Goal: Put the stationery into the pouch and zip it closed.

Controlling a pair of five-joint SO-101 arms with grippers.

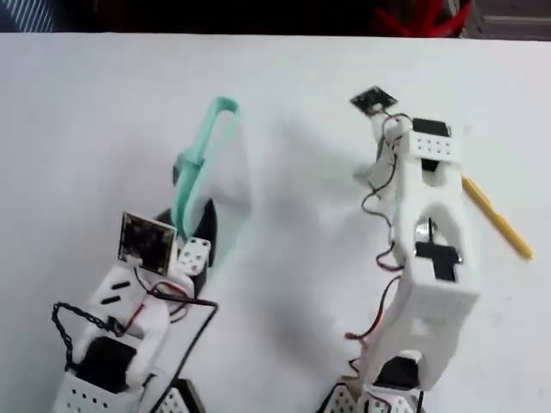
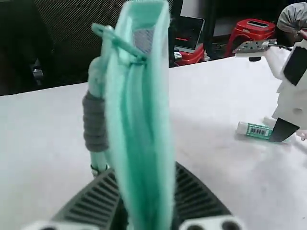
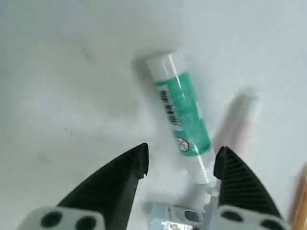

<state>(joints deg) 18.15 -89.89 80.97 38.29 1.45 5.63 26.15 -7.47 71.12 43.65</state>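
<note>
My left gripper (image 2: 144, 207) is clamped on the teal pouch (image 2: 139, 120). Its dark ribbed fingers (image 2: 93, 203) press on either side of the pouch's lower end, and the pouch stands on edge, rising straight up from them. A zipper pull (image 2: 108, 33) sticks out near its top, and a grey band (image 2: 94, 122) wraps the teal loop along one side. I cannot tell whether the zip is open or closed. From above, the pouch (image 1: 200, 163) sits over the left half of the white tabletop (image 1: 293, 77), about midway between the near and far edges, with its loop end pointing toward the far edge.

My right gripper (image 3: 182, 155) has its fingers spread wide and grips nothing. They straddle one end of a green glue stick (image 3: 184, 115) with a white cap, which lies flat on the tabletop's right half with its capped end pointing away from me. From my left wrist, that glue stick (image 2: 254, 130) lies just beside one dark finger of my right arm (image 1: 426, 258).

A yellow pencil (image 1: 495, 215) lies at an angle near the right edge, just beside my right arm.
</note>
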